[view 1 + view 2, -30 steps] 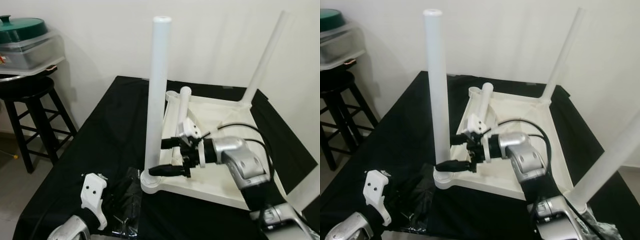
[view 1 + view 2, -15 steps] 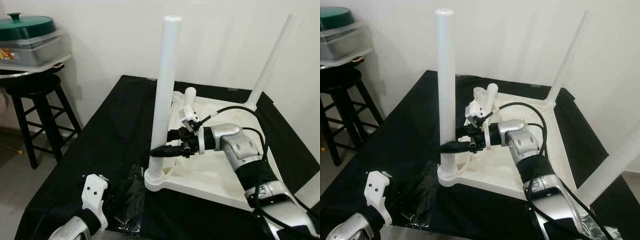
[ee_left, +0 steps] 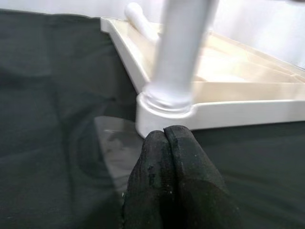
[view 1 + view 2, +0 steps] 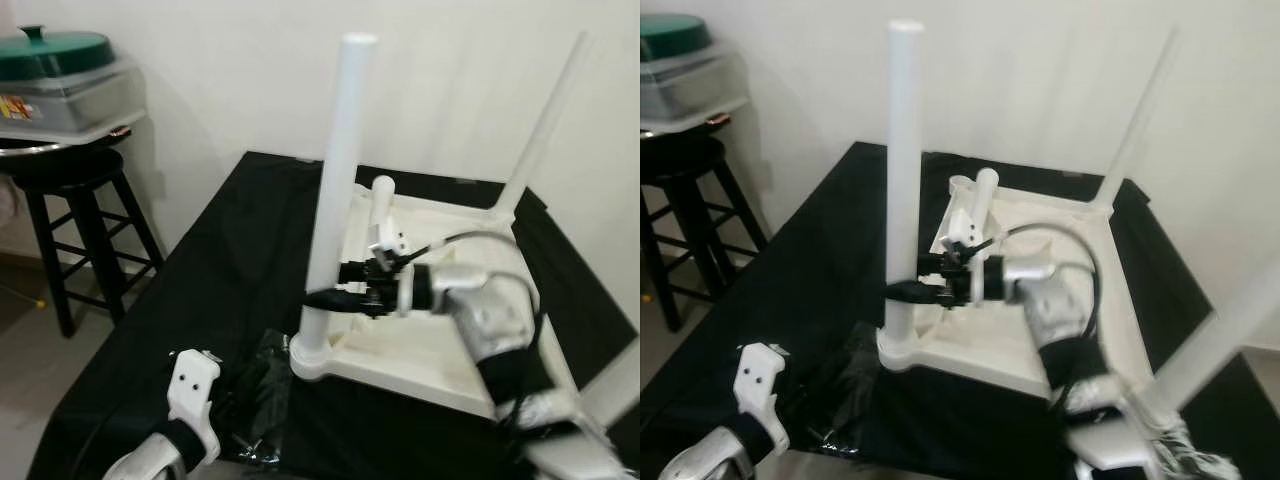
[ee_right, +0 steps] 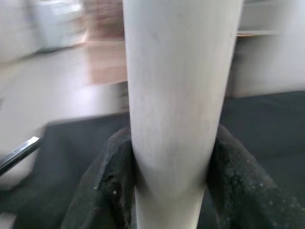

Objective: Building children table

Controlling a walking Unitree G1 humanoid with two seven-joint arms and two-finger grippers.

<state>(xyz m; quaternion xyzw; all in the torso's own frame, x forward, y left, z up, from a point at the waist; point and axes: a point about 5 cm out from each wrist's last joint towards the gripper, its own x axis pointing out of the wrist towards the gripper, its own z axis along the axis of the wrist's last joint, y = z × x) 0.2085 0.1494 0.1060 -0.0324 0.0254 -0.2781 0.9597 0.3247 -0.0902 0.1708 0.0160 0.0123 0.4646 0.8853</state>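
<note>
While the left end effector (image 3: 164,157) hung low at the worktop's near edge with its fingers pressed together on nothing, a clear plastic bag (image 4: 255,400) lay just ahead of it on the black cloth (image 4: 220,270). Beyond the bag, the upturned white tabletop (image 4: 430,345) rested near the middle of the worktop. At its near left corner stood an upright leg (image 4: 335,190), and the right end effector (image 4: 325,297) was clamped around that leg low down. Farther back, a loose leg (image 4: 380,205) lay in the tabletop, and another leg (image 4: 545,120) rose at the far right corner.
</note>
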